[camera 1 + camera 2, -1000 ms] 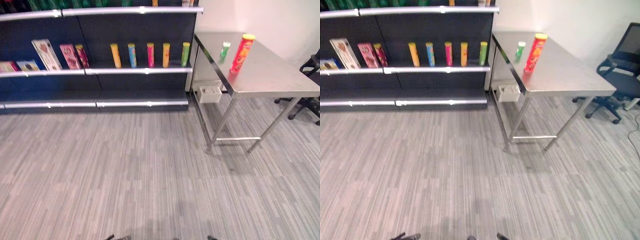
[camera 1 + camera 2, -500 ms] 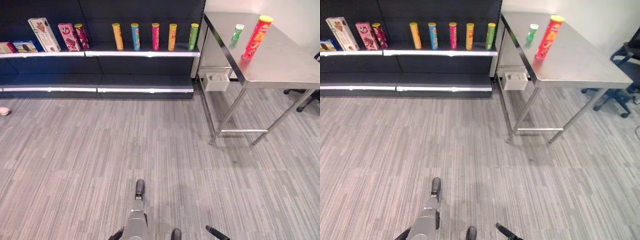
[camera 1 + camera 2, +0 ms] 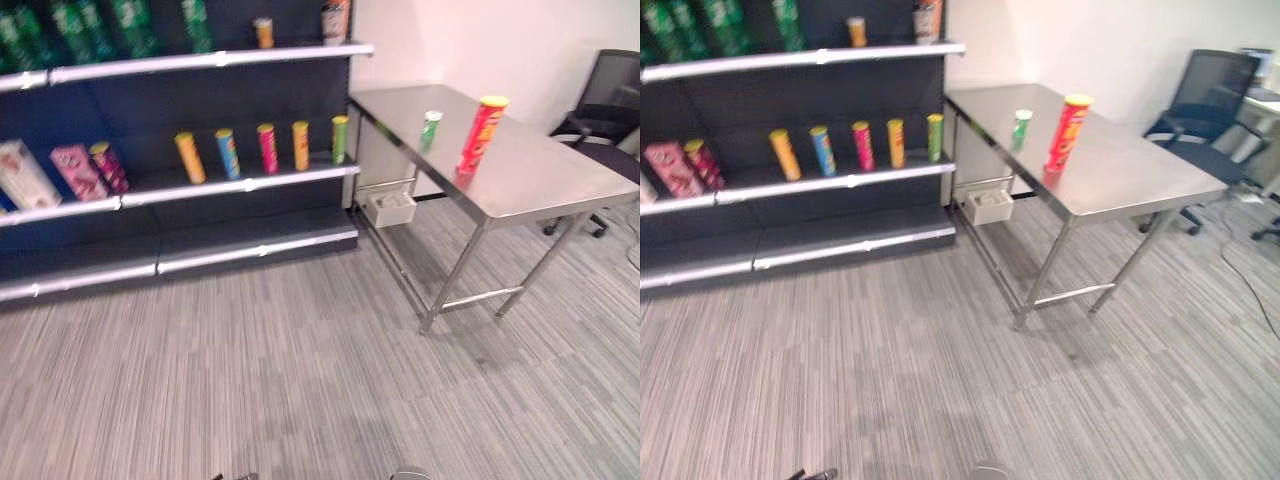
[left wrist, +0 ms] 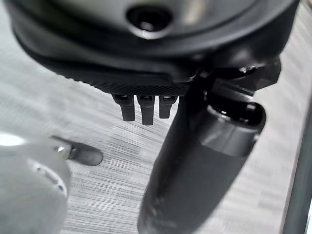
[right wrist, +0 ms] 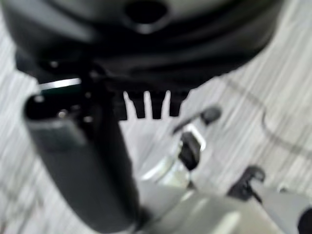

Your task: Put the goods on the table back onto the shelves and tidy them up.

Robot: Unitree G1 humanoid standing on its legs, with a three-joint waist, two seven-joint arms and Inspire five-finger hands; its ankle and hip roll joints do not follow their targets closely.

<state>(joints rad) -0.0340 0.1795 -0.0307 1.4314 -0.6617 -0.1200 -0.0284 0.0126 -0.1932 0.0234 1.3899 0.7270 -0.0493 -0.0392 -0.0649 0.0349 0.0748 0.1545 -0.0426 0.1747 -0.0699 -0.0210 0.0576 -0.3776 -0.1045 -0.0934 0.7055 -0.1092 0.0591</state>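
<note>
Up ahead in the left eye view, a steel desk [image 3: 540, 180] stands on the grey striped floor [image 3: 300, 380] to the right of a dark shelf unit [image 3: 180, 190]. On the desk a tall red can [image 3: 481, 134] with a yellow lid stands upright, and a shorter green can [image 3: 430, 131] stands upright just beside it on the shelf side, the 2 apart. The middle shelf carries a row of 5 upright cans [image 3: 263, 150] in orange, blue, pink, yellow and green, with pink boxes [image 3: 78, 170] farther left. The top shelf holds green bottles [image 3: 130, 25] and 2 more containers near its right end. A white box [image 3: 391, 208] sits under the desk by the shelf unit, and a black office chair [image 3: 605, 100] stands beyond the desk's far side.

From the right eye view the same layout shows, with the red can and green can both on the desk near its shelf-side edge and the chair off to the right.

Along the left wrist view, the left hand [image 4: 146, 78] hangs above the floor; its fingers [image 4: 146, 109] point straight down, spread slightly and holding nothing, the thumb beside them.

Seen in the right wrist view, the right hand [image 5: 146, 63] hangs likewise, its fingers [image 5: 156, 105] straight, slightly apart and empty, thumb alongside.
</note>
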